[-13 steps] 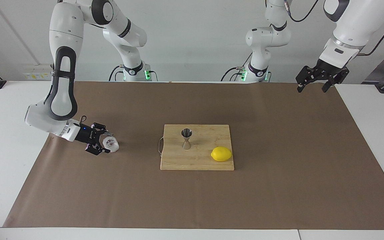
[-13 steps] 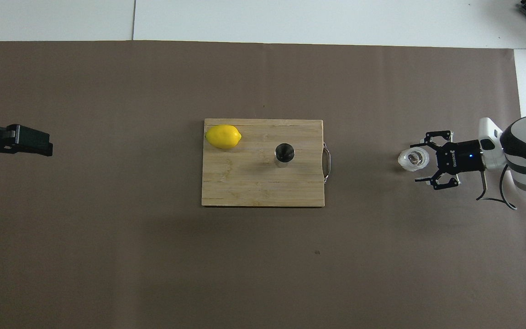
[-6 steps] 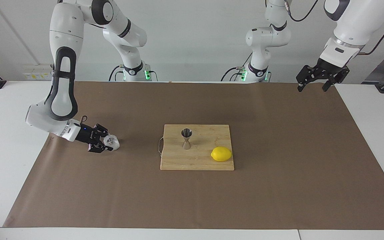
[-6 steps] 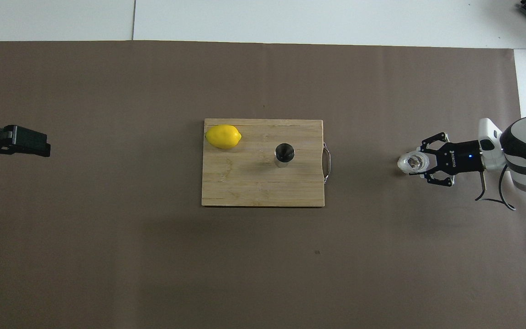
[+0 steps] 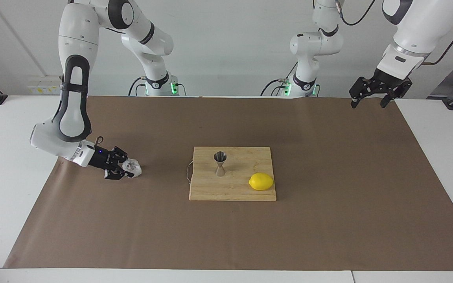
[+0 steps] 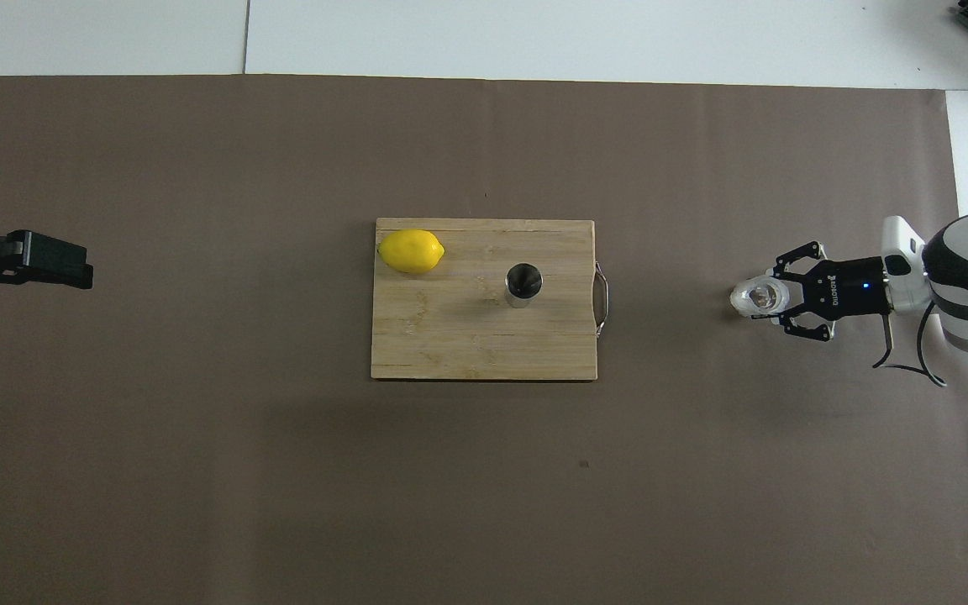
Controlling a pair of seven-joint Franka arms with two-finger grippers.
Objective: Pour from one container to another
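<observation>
The clear faceted glass tumbler (image 5: 133, 167) is low at the brown paper toward the right arm's end of the table; it also shows in the overhead view (image 6: 753, 297). My right gripper (image 5: 128, 170) (image 6: 768, 298) slants downward and is shut on the tumbler from the side. The steel hourglass jigger (image 5: 220, 163) (image 6: 523, 283) stands upright on the wooden cutting board (image 5: 232, 190) (image 6: 450, 336) at the table's middle. My left gripper (image 5: 368, 103) (image 6: 47, 262) waits open and empty, raised over the left arm's end of the table.
A yellow lemon (image 5: 261, 181) (image 6: 411, 251) lies on the board's corner, farther from the robots than the jigger and toward the left arm's end. The board has a metal handle (image 6: 602, 287) on its edge toward the right arm. Brown paper (image 5: 328, 220) covers the table.
My right gripper's fingers have closed from wide open onto the tumbler, which shifted slightly. The left arm has barely moved.
</observation>
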